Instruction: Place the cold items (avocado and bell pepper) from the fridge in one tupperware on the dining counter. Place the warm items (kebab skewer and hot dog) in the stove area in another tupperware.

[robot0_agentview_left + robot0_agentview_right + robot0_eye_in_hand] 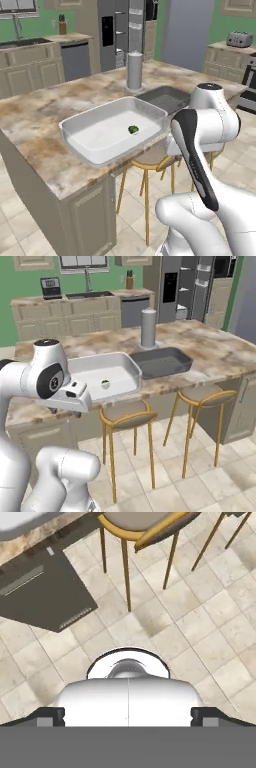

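Gripper was spread wide, empty, over tiled floor. Avocado sat in the smooth white rounded tupperware on the marbled dining counter, dark grey tray beside.

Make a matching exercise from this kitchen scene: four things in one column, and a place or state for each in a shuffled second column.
1. avocado
2. dark grey tray
3. grey cylinder
4. fridge

A. door open, shelves showing
B. lying inside the white tub
C. standing upright on the dining counter
D. empty, beside the white tub

Pairs: 1-B, 2-D, 3-C, 4-A
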